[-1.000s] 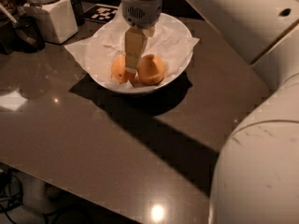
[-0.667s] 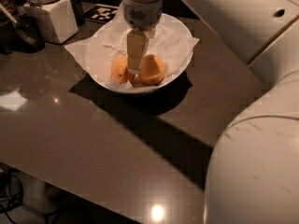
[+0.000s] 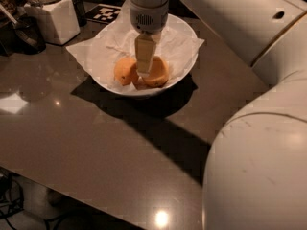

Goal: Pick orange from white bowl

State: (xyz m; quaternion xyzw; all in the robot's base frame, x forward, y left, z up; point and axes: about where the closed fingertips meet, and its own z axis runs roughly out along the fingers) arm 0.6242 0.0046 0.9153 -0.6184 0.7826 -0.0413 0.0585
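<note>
Lying in white bowl (image 3: pixel 140 91), smooth plain orange (image 3: pixel 160 72), gripper (image 3: pixel 143 72) beside it, cannot tell its state.

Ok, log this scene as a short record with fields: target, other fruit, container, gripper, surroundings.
target: orange, plain skin, in the bowl, on the picture's right
other fruit: smaller orange with a dark dot, beside it on the picture's left
container: white bowl, lined with crumpled paper whose corners pass the rim
gripper: gripper lowered into the bowl between the two fruits; contact cannot be told
surroundings: dark table; white jar and marker tag behind the bowl
</note>
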